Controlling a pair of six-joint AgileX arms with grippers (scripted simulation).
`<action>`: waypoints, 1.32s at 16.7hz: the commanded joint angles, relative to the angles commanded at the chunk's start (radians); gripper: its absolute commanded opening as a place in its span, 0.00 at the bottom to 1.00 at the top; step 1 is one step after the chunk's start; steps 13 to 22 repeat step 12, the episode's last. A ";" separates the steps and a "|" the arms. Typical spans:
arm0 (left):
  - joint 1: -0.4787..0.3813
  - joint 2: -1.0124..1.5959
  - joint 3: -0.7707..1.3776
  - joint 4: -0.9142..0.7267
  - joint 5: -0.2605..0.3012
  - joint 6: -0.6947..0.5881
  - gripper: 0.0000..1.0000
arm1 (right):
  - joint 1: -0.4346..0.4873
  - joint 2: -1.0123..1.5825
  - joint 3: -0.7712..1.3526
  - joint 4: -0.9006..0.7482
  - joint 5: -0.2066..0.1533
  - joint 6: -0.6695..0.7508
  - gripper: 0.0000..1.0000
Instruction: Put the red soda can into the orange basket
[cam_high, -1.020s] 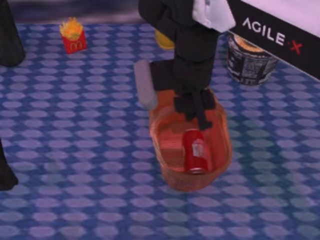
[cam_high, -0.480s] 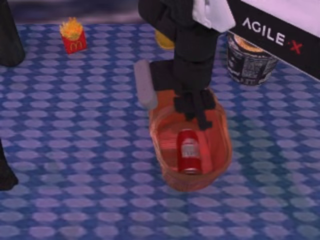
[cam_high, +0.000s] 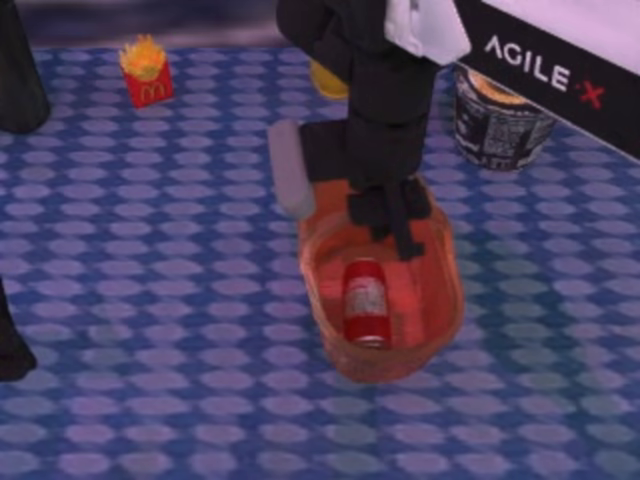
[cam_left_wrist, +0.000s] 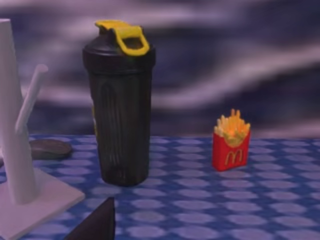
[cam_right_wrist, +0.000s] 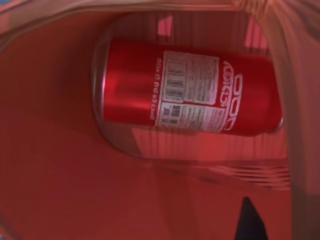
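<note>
The red soda can (cam_high: 365, 301) lies on its side inside the orange basket (cam_high: 325, 320), long way along the basket. It looks light, hard and smooth, and can roll; hold it around the middle. The right gripper (cam_high: 392, 222) hangs over the basket's far end, holding nothing; I cannot tell how wide it is. The left arm is parked far from the basket

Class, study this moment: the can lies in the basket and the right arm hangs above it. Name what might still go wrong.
1. The right gripper hangs low over the orange basket; retreating, it might snag the rim and drag it.
2. The red soda can lies on its side, so a bump might roll it.
</note>
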 joint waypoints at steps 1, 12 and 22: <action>0.000 0.000 0.000 0.000 0.000 0.000 1.00 | 0.000 0.000 0.000 0.000 0.000 0.000 0.00; 0.000 0.000 0.000 0.000 0.000 0.000 1.00 | -0.028 -0.006 0.193 -0.198 0.000 -0.036 0.00; 0.000 0.000 0.000 0.000 0.000 0.000 1.00 | -0.028 -0.006 0.193 -0.198 0.000 -0.036 0.00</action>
